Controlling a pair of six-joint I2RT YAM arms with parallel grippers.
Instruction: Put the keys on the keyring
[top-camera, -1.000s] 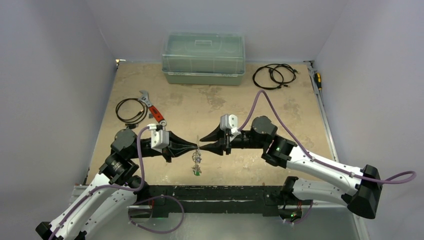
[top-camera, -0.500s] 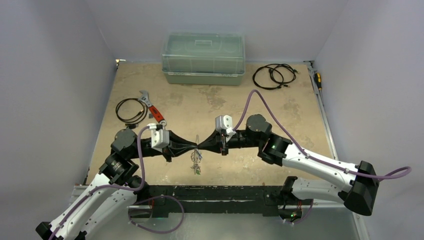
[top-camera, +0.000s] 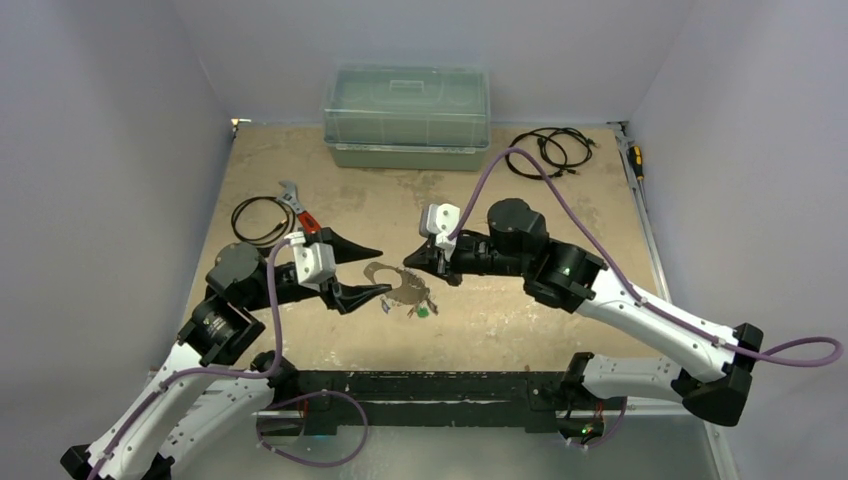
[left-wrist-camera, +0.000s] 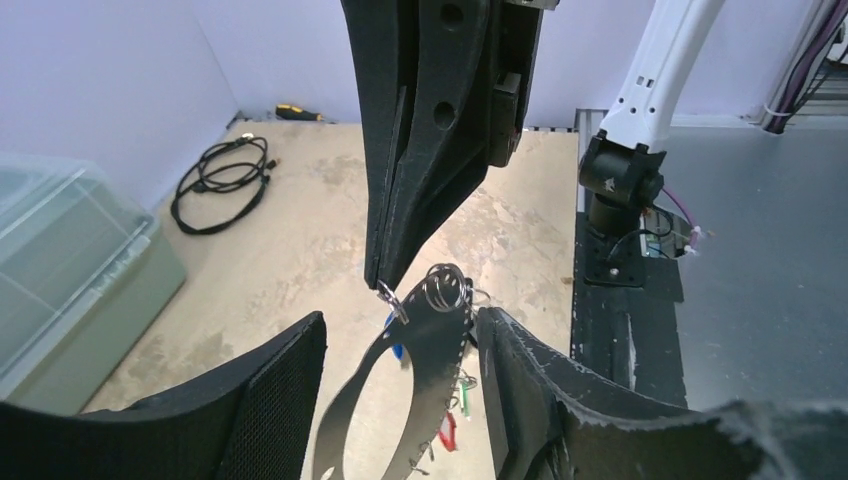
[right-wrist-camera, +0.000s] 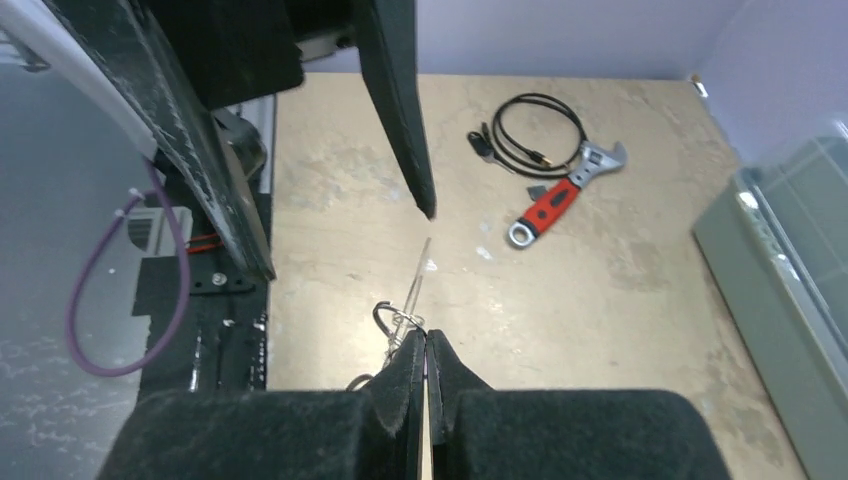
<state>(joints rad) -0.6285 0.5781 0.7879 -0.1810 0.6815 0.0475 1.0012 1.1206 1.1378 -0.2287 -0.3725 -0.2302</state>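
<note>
keyring (top-camera: 400, 287) mid-table (top-camera: 500, 330), edges far

Soft, even light falls from above, leaving the table (top-camera: 400, 210) bright, with only faint shadows under the arms. The overhead view is sharp. In both wrist views the near black jaws are underexposed and blurred, and the keyring (left-wrist-camera: 432, 345) shows as a clear grey plate in the left one and a thin line in the right.

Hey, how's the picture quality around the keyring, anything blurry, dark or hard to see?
Top view: even light, sharp, keyring tiny. Left wrist view: keyring clearly visible, left gripper soft-edged. Right wrist view: right gripper blurred up close, keyring edge-on, barely a line.
</note>
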